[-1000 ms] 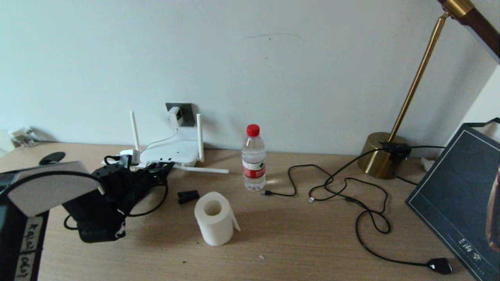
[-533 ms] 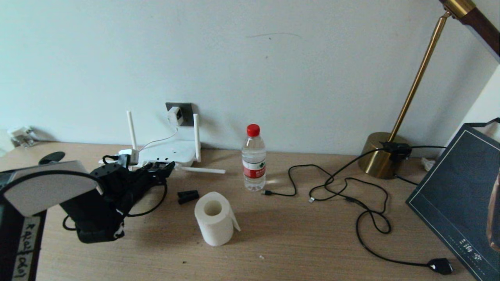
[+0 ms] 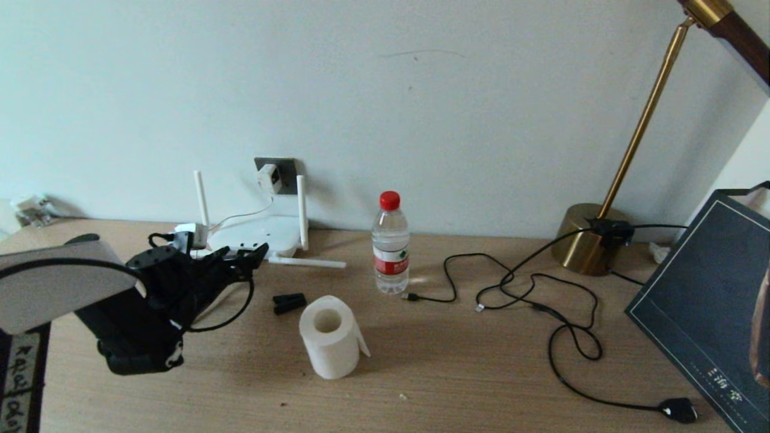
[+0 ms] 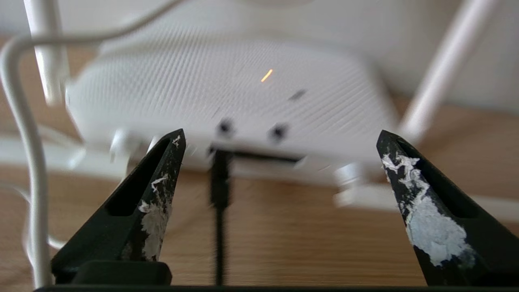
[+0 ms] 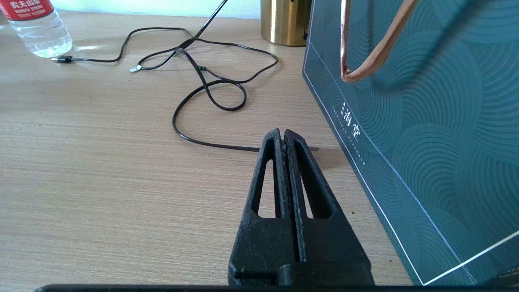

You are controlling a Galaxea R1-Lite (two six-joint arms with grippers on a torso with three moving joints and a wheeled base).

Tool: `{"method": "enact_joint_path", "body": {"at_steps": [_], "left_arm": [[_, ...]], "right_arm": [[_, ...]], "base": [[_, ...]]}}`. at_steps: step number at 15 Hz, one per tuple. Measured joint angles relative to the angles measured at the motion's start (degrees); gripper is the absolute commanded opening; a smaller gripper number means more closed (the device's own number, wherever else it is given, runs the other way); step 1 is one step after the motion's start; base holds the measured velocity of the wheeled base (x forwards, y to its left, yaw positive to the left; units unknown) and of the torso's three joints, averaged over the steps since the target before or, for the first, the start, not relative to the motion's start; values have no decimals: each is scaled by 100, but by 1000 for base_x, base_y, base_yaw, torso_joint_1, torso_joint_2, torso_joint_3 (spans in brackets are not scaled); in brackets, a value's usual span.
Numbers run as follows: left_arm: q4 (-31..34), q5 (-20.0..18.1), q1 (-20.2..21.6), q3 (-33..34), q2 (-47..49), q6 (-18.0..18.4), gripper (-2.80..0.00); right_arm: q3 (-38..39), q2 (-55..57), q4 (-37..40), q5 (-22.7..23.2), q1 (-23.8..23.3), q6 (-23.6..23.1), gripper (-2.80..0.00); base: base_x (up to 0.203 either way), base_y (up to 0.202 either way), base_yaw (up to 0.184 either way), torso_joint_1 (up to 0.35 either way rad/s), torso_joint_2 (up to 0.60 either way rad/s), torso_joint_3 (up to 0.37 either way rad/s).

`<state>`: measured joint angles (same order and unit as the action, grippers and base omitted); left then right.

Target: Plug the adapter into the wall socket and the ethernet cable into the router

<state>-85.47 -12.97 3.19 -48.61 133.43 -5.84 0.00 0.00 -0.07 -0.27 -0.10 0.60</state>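
Observation:
The white router (image 3: 258, 234) lies against the wall, with two antennas upright and two flat on the desk. Above it, the white adapter (image 3: 267, 178) sits in the dark wall socket (image 3: 283, 171), and its thin white cord (image 4: 24, 121) hangs down. The black ethernet cable (image 3: 243, 307) loops over the desk. In the left wrist view its plug (image 4: 220, 178) stands in a port on the router (image 4: 227, 93) edge. My left gripper (image 3: 243, 255) (image 4: 282, 138) is open just in front of that edge, holding nothing. My right gripper (image 5: 282, 136) is shut and empty, low over the desk.
A water bottle (image 3: 391, 243), a paper roll (image 3: 329, 337) and a small black clip block (image 3: 289, 302) stand mid-desk. Thin black cables (image 3: 529, 288) sprawl to the right near a brass lamp base (image 3: 589, 237). A dark teal bag (image 5: 425, 101) stands beside my right gripper.
My left gripper has opened wide and drawn back a little from the router, leaving the cable plug at the port. The router has shifted slightly to the left.

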Motion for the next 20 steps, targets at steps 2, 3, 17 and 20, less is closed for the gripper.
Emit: {"method": "enact_joint_path", "body": {"at_steps": [2,3,17,20], "left_arm": [[46,-16,-102,216,-427,1,-249],[98,-35,-167,332,-701,4,-280],[3480,33,-542,1855,-6819,744,-280],[5928,44,-672,2749,-9112,759,-280]], "right_arm": [[0,0,0,2,0,0,-280],[0,0,0,2,0,0,-280],[0,0,0,0,2,2,-280],[0,0,0,2,0,-1,-280]], "base": [[0,0,0,0,0,0],[0,0,0,0,0,0],[0,0,0,0,0,0],[0,0,0,0,0,0]]}}
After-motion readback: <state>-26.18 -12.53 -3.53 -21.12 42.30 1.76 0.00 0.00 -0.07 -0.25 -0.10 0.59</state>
